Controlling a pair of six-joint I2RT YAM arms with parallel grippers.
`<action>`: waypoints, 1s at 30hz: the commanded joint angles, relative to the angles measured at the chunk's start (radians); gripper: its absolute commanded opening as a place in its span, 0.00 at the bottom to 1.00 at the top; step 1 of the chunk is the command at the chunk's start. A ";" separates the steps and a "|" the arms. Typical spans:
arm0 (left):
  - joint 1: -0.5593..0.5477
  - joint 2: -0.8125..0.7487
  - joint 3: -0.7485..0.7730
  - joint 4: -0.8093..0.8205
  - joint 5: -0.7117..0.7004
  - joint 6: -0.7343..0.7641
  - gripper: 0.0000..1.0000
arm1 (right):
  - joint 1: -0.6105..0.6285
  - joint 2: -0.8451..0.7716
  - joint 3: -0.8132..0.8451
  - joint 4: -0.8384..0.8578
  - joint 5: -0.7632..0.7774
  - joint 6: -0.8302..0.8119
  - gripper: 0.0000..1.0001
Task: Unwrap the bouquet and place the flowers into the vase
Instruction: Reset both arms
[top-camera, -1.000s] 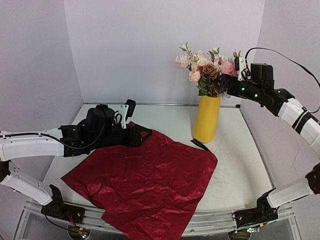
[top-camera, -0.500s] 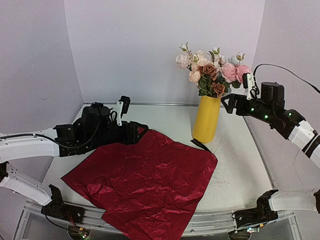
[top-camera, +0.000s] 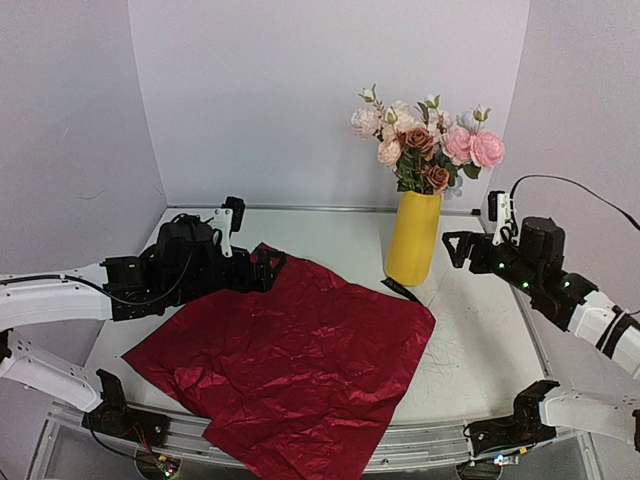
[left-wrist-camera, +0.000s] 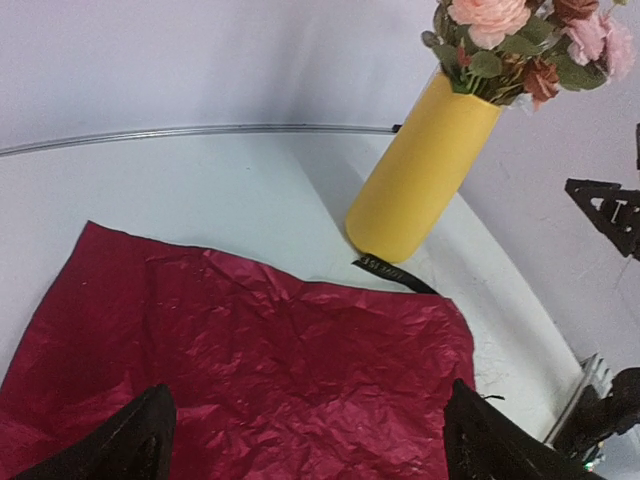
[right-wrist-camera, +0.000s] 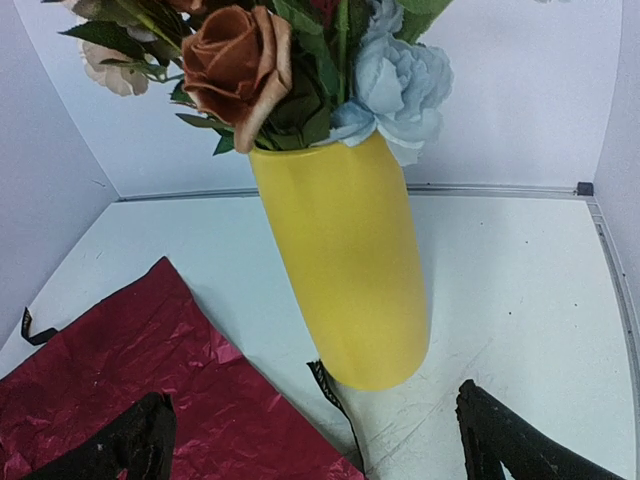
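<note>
Left pincer: our left gripper (top-camera: 267, 272) is released, its fingers wide apart with nothing between them, at the far left corner of the sheet.
Right pincer: our right gripper (top-camera: 457, 251) is also spread and empty, in the air just right of the vase and apart from it.
Wrapping: we see a dark red crinkled shiny paper sheet (top-camera: 290, 360) spread flat on the white table (top-camera: 480, 330).
Ribbon: a thin black ribbon strip (top-camera: 400, 288) lies at the sheet's far right corner, by the vase's foot.
Container: the tall yellow matte cylinder vase (top-camera: 413, 240) stands upright beyond the sheet.
Contents: we find the green-stemmed artificial flowers (top-camera: 425, 145) standing in it, with pink, peach, white, pale blue and rusty brown blooms above the rim.
</note>
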 joint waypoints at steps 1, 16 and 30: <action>-0.004 -0.042 -0.057 0.043 -0.109 0.121 1.00 | -0.003 0.037 -0.092 0.173 0.099 0.022 0.98; 0.316 -0.190 -0.399 0.382 -0.148 0.222 1.00 | -0.051 0.122 -0.178 0.385 0.193 -0.120 0.98; 0.741 -0.069 -0.559 0.690 -0.116 0.262 1.00 | -0.245 0.323 -0.320 0.805 0.245 -0.303 0.97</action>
